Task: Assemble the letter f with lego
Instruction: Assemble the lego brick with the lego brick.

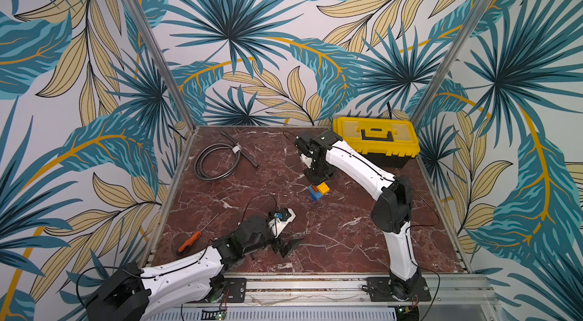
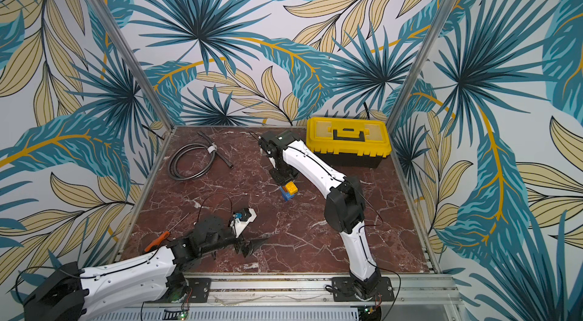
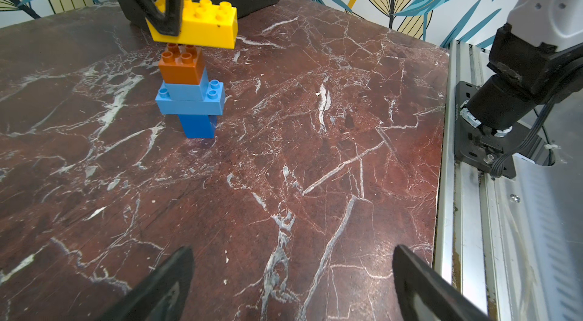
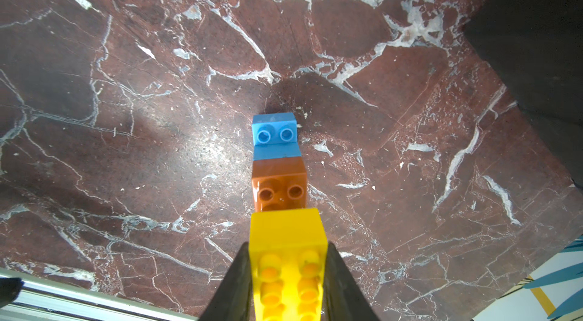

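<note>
A lego stack (image 1: 316,195) stands mid-table in both top views (image 2: 287,194). In the left wrist view it has a dark blue brick (image 3: 197,125) at the bottom, a long light blue brick (image 3: 189,103) across it, another light blue brick and an orange block (image 3: 182,67). My right gripper (image 4: 287,245) is shut on the long yellow brick (image 4: 287,240), coming down from above (image 1: 318,179). The yellow brick (image 3: 202,24) hangs level right over the orange block's studs; I cannot tell if they touch. My left gripper (image 3: 291,250) is open and empty, low near the front edge (image 1: 288,245).
A yellow-and-black toolbox (image 1: 375,139) stands at the back right, close behind the right arm. A coiled black hose (image 1: 217,158) lies at the back left. An orange-handled screwdriver (image 1: 189,240) lies at the front left. An aluminium rail (image 1: 315,284) runs along the front edge.
</note>
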`<action>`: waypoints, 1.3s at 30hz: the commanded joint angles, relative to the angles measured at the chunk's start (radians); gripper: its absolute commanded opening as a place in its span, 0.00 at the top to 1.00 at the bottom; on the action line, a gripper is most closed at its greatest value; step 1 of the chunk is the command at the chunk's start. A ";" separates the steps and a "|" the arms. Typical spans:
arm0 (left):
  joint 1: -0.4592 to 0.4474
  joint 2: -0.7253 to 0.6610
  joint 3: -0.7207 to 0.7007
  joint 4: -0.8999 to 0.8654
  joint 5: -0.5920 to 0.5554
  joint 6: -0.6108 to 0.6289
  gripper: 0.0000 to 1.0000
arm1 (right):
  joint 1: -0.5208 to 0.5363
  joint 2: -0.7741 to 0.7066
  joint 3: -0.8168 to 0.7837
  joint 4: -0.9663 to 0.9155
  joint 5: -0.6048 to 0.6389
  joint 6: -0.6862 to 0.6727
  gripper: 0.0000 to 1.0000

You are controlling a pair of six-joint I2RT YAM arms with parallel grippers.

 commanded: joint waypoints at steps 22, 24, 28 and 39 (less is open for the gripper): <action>-0.004 -0.005 -0.006 0.013 -0.014 -0.001 0.01 | 0.014 0.076 0.053 -0.045 0.031 -0.016 0.74; -0.003 -0.006 -0.007 0.013 -0.014 -0.001 0.01 | 0.013 0.082 0.059 -0.053 0.033 -0.016 0.74; -0.003 -0.006 -0.008 0.013 -0.014 -0.002 0.01 | 0.013 0.092 0.060 -0.072 0.027 -0.015 0.74; -0.003 -0.006 -0.009 0.013 -0.013 -0.002 0.01 | 0.014 0.099 0.058 -0.080 0.024 -0.015 0.74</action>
